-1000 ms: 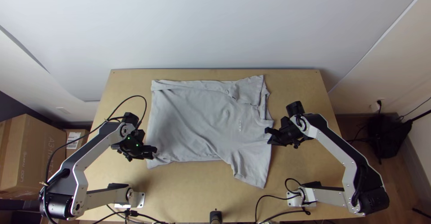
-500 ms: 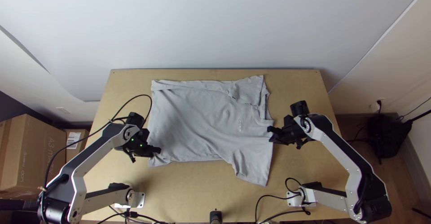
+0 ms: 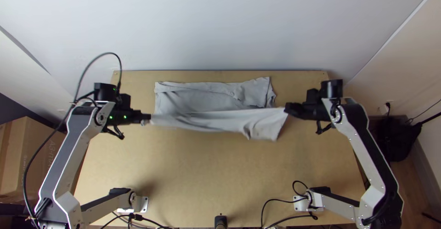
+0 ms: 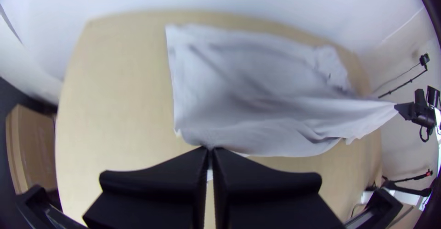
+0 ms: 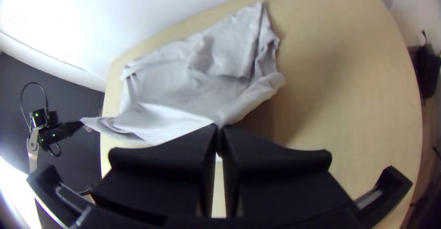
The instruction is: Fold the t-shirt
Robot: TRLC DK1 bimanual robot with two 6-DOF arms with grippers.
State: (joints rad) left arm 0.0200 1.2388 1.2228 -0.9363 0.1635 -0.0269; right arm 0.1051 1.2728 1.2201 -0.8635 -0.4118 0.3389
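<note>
My left gripper and my right gripper stretch the near part of the grey t-shirt between them, raised off the table. Its far part, with a strip folded over along the back, lies flat behind. In the left wrist view my left gripper is shut on a corner of the shirt, at the hem end. The right wrist view has my right gripper shut on cloth of the shirt near the collar. A loose sleeve hangs beside the right gripper.
The wooden table extends bare in front of the shirt. A white wall stands behind its back edge. Cardboard boxes are at the left, a black bag on the floor at the right.
Both grippers have moved up the picture, towards the back edge, and outwards. The shirt's near part, flat before, has been lifted and drawn back with them, baring the table in front.
</note>
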